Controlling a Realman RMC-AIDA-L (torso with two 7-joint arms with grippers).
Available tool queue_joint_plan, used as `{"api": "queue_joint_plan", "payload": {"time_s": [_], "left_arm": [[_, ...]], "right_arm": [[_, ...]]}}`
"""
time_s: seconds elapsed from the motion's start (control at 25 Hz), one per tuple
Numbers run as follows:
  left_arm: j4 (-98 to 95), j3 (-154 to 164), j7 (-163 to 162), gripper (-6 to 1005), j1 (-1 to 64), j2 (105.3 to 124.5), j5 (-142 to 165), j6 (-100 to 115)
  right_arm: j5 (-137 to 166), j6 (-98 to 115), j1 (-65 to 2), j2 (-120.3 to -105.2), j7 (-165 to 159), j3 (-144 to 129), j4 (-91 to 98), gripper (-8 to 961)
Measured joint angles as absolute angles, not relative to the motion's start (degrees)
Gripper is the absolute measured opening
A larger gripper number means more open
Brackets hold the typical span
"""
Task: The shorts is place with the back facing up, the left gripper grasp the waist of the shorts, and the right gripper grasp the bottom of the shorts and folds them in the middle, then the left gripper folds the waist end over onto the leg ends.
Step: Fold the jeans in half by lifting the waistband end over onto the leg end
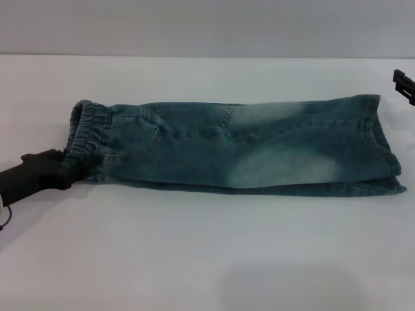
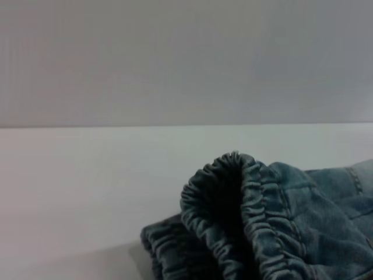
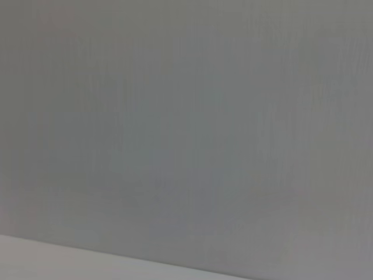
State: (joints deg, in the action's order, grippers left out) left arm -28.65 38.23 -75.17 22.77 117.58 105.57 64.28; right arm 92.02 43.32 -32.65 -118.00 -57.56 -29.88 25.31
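Observation:
The shorts (image 1: 246,152) lie folded lengthwise on the white table, a long blue faded-denim strip running left to right. The ruffled waist (image 1: 87,133) is at the left end, and it fills the lower right of the left wrist view as a gathered band (image 2: 233,221). The flat hemmed leg ends (image 1: 386,152) are at the right. My left gripper (image 1: 70,171) sits at the near corner of the waist, closing on the band, its tips partly hidden by the cloth. Only a black tip of my right gripper (image 1: 404,85) shows at the far right edge, above and apart from the leg ends.
The white table (image 1: 207,259) stretches wide in front of and behind the shorts. A grey wall (image 1: 207,26) stands behind the table's far edge. The right wrist view holds only that grey wall (image 3: 186,116) and a sliver of table.

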Motion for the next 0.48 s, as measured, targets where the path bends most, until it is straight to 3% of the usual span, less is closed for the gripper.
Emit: {"api": "queue_joint_plan", "payload": {"time_s": [0.36,0.48], "left_arm": [[-30.02,38.06,-74.65,477,22.61,117.63,105.45,66.25],[-30.30,38.12,-74.59,388,22.60,117.62,105.43,66.35]], "right_arm": [[92.02,43.33,-32.35,-118.16,-57.56,-29.88,25.31,556],[92.02,43.33,-32.29,-118.16,-57.56,-29.88,25.31,556]]}}
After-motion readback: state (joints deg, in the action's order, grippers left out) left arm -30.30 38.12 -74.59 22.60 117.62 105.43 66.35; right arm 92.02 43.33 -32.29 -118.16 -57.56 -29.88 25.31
